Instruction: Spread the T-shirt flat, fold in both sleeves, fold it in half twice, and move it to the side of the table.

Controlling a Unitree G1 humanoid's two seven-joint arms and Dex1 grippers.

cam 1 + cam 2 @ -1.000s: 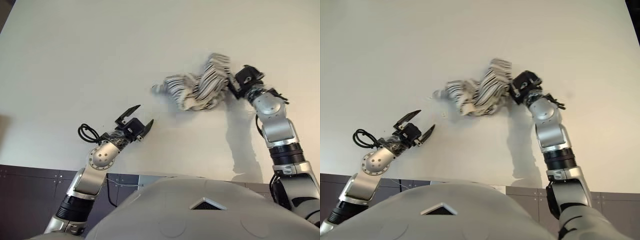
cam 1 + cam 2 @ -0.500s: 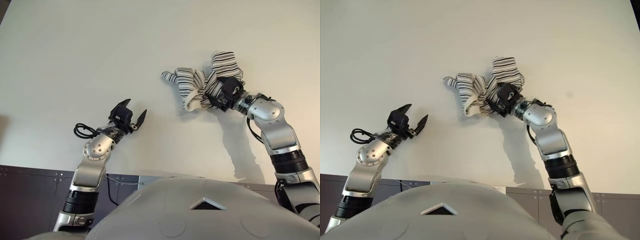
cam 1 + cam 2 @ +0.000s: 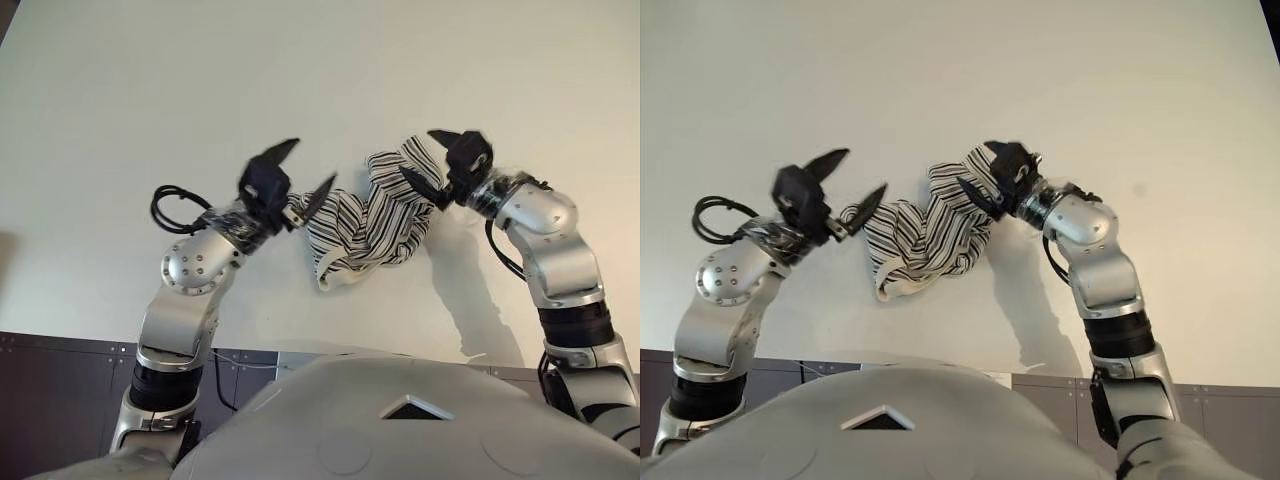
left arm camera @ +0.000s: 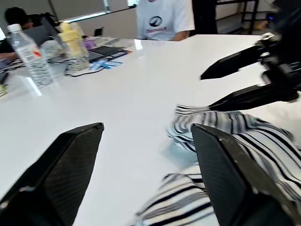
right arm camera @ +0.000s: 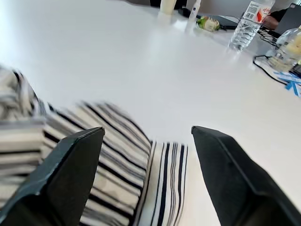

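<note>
From the left eye view, the T-shirt point(image 3: 365, 225) lies bunched on the white desk point(image 3: 150, 90), nowhere near flat. Its long axis runs from one pair of fingers to the other. The left fingers point(image 3: 318, 191) are spread wide with nothing between them, the lower tip right at the near end of the cloth. The right fingers point(image 3: 420, 185) are also apart and empty, sitting at the opposite, raised end.

The right eye view agrees: the striped heap point(image 3: 925, 235) spans the gap between the two arms, each within close reach of its own end. I judge neither arm clearly nearer.

Through the left wrist view, my own two fingers point(image 4: 230, 183) frame mostly bare table; the cloth point(image 4: 221, 127) lies off to the right, under and beyond the right finger. The other arm's fingers point(image 4: 249, 96) hover parted over its far end.

Through the right wrist view, that arm's fingers point(image 5: 70, 174) stand open, with stripes point(image 5: 117, 155) directly beneath and between them.

I'd say spreading is the step in hand, and it turns on each arm pinching its own end and drawing outward along that axis.
</note>
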